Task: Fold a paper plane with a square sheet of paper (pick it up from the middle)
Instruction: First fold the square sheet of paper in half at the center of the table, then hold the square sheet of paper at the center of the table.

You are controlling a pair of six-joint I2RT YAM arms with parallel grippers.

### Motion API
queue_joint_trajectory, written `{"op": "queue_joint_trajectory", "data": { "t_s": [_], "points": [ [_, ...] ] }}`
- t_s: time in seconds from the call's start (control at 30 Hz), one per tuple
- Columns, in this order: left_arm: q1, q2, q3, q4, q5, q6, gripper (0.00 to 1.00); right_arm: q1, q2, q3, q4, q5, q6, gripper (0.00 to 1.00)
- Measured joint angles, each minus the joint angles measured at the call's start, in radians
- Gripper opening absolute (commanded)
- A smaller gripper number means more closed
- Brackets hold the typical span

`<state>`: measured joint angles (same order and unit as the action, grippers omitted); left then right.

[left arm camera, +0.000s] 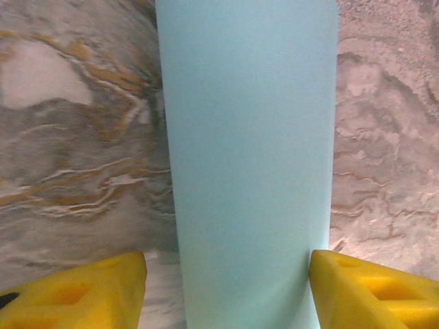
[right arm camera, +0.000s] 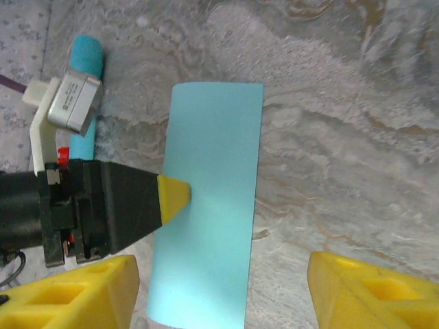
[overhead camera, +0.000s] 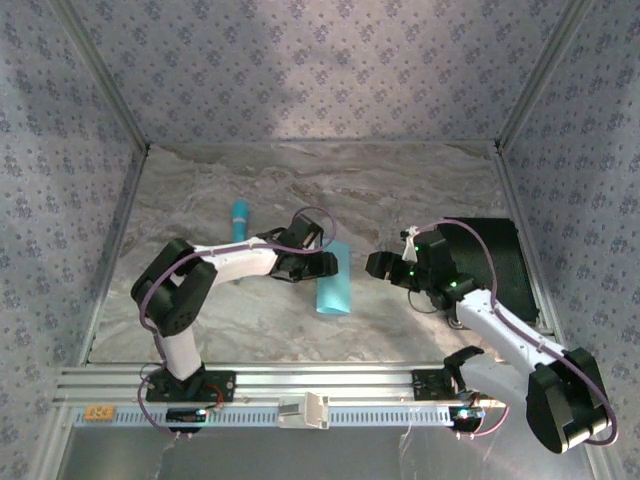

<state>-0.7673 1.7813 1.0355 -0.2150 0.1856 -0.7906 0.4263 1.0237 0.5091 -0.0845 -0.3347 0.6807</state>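
The square sheet of paper (overhead camera: pixel 335 285), light cyan-blue, lies on the marble table as a narrow doubled strip. My left gripper (overhead camera: pixel 318 262) reaches over its far left part. In the left wrist view the paper (left arm camera: pixel 250 157) runs up between the yellow fingers (left arm camera: pixel 89 295) of the left gripper (left arm camera: pixel 228 288). Its jaws stand open, the right tip at the paper's edge and a gap on the left. My right gripper (overhead camera: pixel 378 265) hovers to the right, open and holding nothing. In the right wrist view the paper (right arm camera: pixel 212 205) lies below the right gripper (right arm camera: pixel 221 288).
A slim turquoise stick (overhead camera: pixel 239 218) lies behind the left arm, and its end (right arm camera: pixel 88 58) appears again in the right wrist view. A black mat (overhead camera: pixel 490 265) covers the table's right side under the right arm. Patterned walls close in the table.
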Motion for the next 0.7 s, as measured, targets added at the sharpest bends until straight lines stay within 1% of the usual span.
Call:
{"op": "queue_joint_trajectory", "data": {
  "t_s": [0.23, 0.5, 0.63, 0.7],
  "points": [
    [0.010, -0.001, 0.000, -0.031, -0.007, 0.043, 0.57, 0.023, 0.058, 0.000, 0.037, -0.024, -0.001, 0.67],
    [0.016, 0.015, 0.006, -0.041, 0.011, 0.070, 0.57, 0.048, 0.132, 0.000, 0.052, -0.029, 0.002, 0.66],
    [0.020, 0.023, 0.017, -0.053, 0.024, 0.076, 0.58, 0.050, 0.163, 0.000, 0.053, -0.029, 0.006, 0.56],
    [0.021, 0.026, 0.021, -0.056, 0.024, 0.076, 0.58, 0.050, 0.182, 0.001, 0.054, -0.028, 0.011, 0.55]
  ]
}}
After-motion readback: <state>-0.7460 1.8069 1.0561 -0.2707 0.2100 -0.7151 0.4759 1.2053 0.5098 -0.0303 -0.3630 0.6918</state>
